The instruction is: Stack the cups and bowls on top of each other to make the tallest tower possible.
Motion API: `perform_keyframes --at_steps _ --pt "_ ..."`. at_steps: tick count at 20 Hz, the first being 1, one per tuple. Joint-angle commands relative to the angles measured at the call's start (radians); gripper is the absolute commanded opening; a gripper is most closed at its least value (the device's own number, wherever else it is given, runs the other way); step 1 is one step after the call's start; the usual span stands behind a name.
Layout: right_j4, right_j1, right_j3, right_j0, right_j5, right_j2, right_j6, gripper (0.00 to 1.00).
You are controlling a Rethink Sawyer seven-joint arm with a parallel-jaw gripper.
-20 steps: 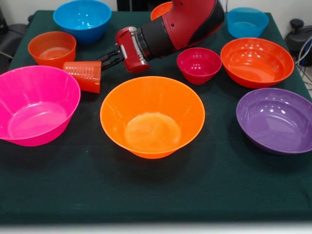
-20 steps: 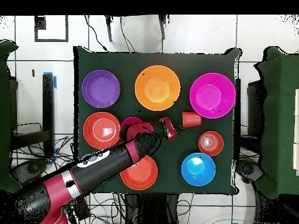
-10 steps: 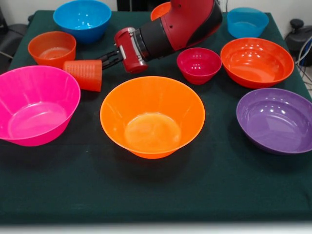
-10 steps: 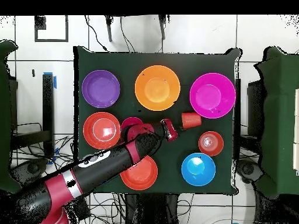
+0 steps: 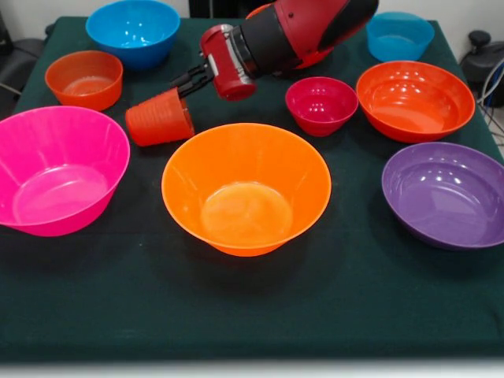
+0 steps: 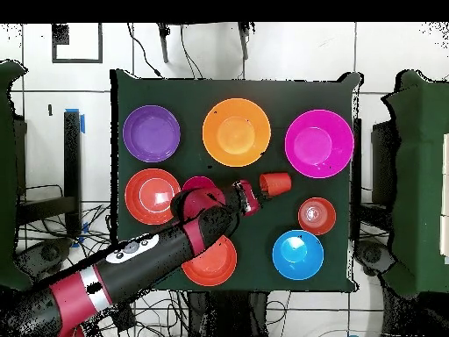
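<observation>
1. The gripper (image 5: 187,82) is clamped on the rim of the cup (image 5: 158,117), its dark fingers reaching out from the red wrist toward the cup's mouth.
2. Over the last second the cup has come up off the counter (image 5: 252,315); it was lying on its side beside the pink bowl (image 5: 59,169), and now it hangs tilted, base pointing down and away from the wrist, shifted toward the orange bowl (image 5: 246,189).
3. The arm has swung along with it, so the wrist now sits higher and nearer the small magenta bowl (image 5: 321,104).
4. I read this as the carry stage: the cup is lifted and near the orange bowl, which stands empty, so no tower has begun yet.
5. From overhead, the cup (image 6: 275,183) sits just below the gap between the orange bowl (image 6: 236,132) and the pink bowl (image 6: 319,142).
6. The cup itself is orange-red and translucent, ribbed, tapered toward its base, and far smaller than the flared bowls around it.
7. The other bowls, blue (image 5: 132,30), small orange (image 5: 83,77), orange-red (image 5: 415,98) and purple (image 5: 445,193), sit apart and unstacked.
</observation>
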Motion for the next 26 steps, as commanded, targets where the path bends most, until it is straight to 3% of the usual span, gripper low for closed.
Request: perform_keyframes --at_steps 1,6,13,15,19,26 --pt "-0.118 -0.221 0.090 -0.002 -0.069 0.265 0.000 0.00" --pt "-0.227 -0.363 0.169 -0.068 -0.180 0.368 -0.049 0.00" --pt "-0.505 -0.624 0.312 -0.242 -0.349 0.547 -0.092 0.00" --pt "-0.573 -0.690 0.331 -0.289 -0.345 0.591 -0.090 0.00" --pt "-0.672 -0.733 0.335 -0.325 -0.360 0.624 -0.042 0.00" --pt "-0.761 -0.833 0.365 -0.363 -0.281 0.665 -0.023 0.00"
